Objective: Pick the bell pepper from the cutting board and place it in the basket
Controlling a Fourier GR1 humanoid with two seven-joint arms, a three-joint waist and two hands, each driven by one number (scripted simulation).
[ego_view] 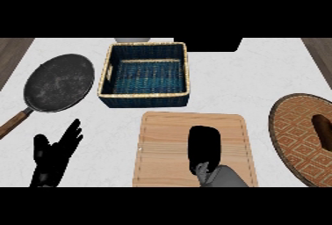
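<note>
Wooden cutting board [194,149] sits under my right hand [205,147], which curls down over its middle, hiding the bell pepper; whether the fingers clasp it, I cannot tell. Blue basket [144,99] lies just beyond. Frying pan [58,82] and patterned round mat [295,132] flank them. My left hand [55,154] rests open at lower left.

White counter [259,70]: basket [144,100], pan [58,83], cutting board [162,145], woven mat [295,127].
</note>
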